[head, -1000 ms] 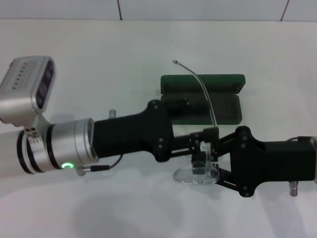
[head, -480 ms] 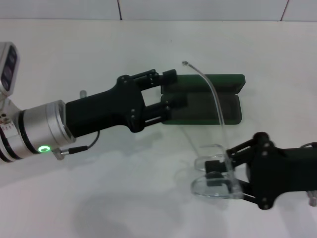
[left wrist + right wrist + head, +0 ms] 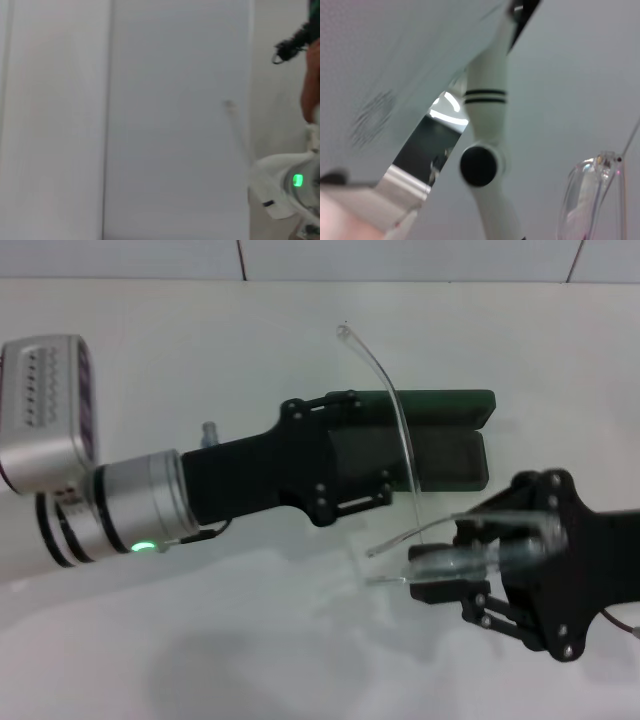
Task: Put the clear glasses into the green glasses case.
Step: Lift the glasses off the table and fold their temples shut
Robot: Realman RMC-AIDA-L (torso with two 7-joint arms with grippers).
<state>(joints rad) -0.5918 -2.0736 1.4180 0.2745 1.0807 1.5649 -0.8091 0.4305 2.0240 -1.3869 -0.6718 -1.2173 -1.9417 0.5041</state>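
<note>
Two grippers were over the white table (image 3: 150, 350) in the head view. Nearest the camera, the right gripper (image 3: 455, 565) sat low on the right side, raised off the surface, jaws pinching the front of the clear glasses (image 3: 470, 558). The lens part lay roughly flat between the fingers; one temple arm curved up and away over the case toward the far side, its tip in free air, while the other poked out short toward the left. In the right wrist view the glasses (image 3: 587, 197) showed as a clear lens edge near the corner, with a white arm link filling the middle.

Bare table lay near the camera, under and left of the right gripper.

Farther back, the left gripper (image 3: 375, 495) reached in from the left, its black body overlapping the left end of the green glasses case (image 3: 450, 440). Its jaws were partly spread, but I could not tell whether they touched the case. The left wrist view gave only pale blank surface and part of an arm.

The case lay open, lid tilted back along the far edge, dark interior facing up, right end with rounded corners unobstructed. Past it, open table ran to the tiled wall (image 3: 400, 258).
</note>
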